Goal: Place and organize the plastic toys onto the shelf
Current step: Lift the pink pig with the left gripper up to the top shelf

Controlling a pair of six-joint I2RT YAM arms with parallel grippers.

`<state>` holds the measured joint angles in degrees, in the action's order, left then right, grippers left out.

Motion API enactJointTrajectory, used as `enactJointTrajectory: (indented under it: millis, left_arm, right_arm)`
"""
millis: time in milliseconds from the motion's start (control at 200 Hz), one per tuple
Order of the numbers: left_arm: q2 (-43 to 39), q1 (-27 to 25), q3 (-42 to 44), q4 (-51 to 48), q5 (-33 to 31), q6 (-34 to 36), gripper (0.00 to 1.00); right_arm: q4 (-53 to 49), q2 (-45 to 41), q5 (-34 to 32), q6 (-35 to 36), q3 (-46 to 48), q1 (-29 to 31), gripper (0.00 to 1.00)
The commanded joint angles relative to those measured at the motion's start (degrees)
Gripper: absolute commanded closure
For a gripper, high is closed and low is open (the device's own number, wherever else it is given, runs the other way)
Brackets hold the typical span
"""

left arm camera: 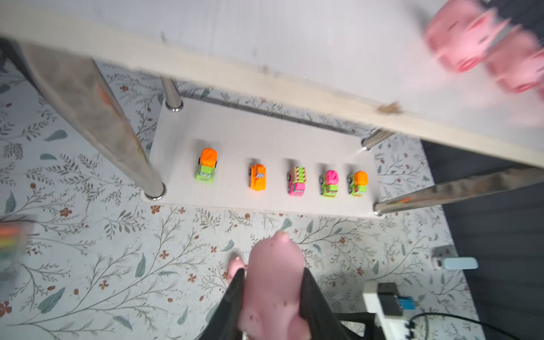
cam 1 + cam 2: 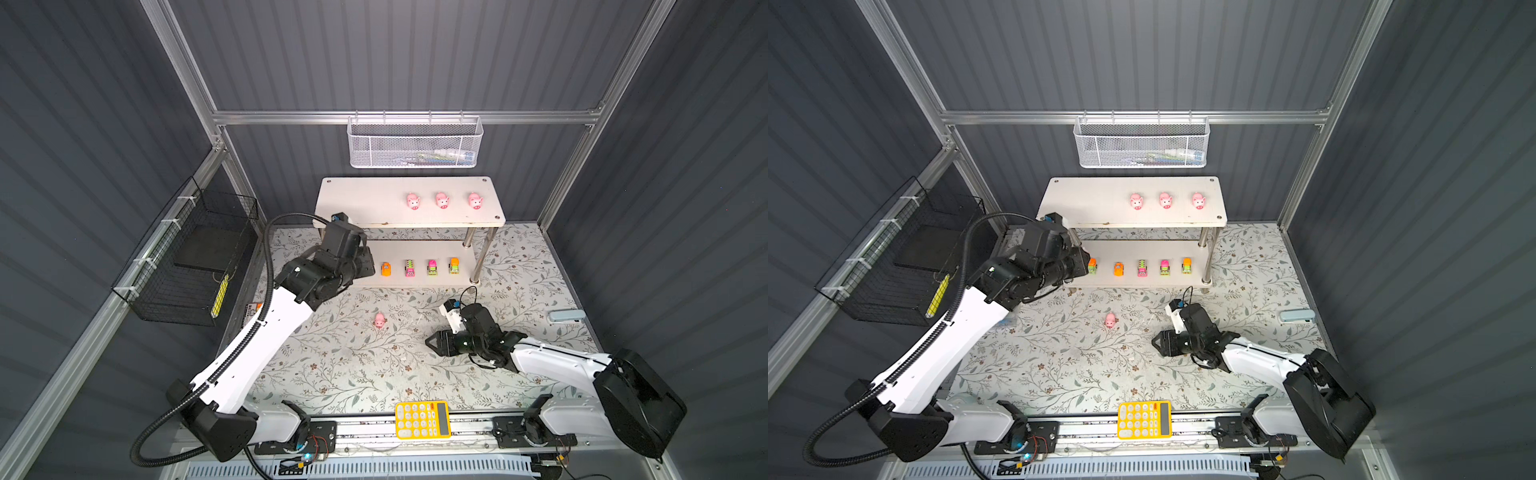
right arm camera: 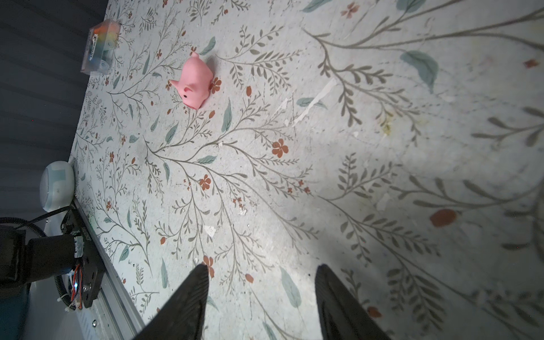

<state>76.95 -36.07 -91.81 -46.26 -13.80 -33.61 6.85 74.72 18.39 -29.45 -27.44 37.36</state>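
The shelf is a white two-tier stand at the back of the table. Three pink pigs stand in a row on its top board. Several small toy vehicles are lined up on the lower board. My left gripper is shut on a pink pig, by the shelf's left front corner. The arm hides that pig in both top views. Another pink pig lies on the table. My right gripper is open and empty, low over the table to that pig's right.
A yellow calculator lies at the front edge. A white mesh basket hangs on the back wall, a black wire basket on the left wall. A pale blue object lies at the right. A marker pack sits at the table's left edge.
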Motion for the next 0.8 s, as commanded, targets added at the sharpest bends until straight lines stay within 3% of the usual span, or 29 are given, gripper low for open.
enactJointTrajectory:
  millis: [0,420,795]
  left_arm:
    - [1.58,-0.31,-7.07,-5.50,1.83,2.76,0.69]
    - [16.18,-0.22,-28.25,-4.15,0.40,8.77,0.68]
    - [24.23,0.56,-33.12,1.13,-3.45,10.61,0.67]
  right_arm:
    - [0.09,0.47,2.35,-0.02,-1.44,-0.25,0.40]
    - [-0.77,-1.15,1.38,-0.34,-0.25,-0.19,0.40]
    - [-0.96,-1.51,-0.82,-0.31,0.47,-0.24,0.40]
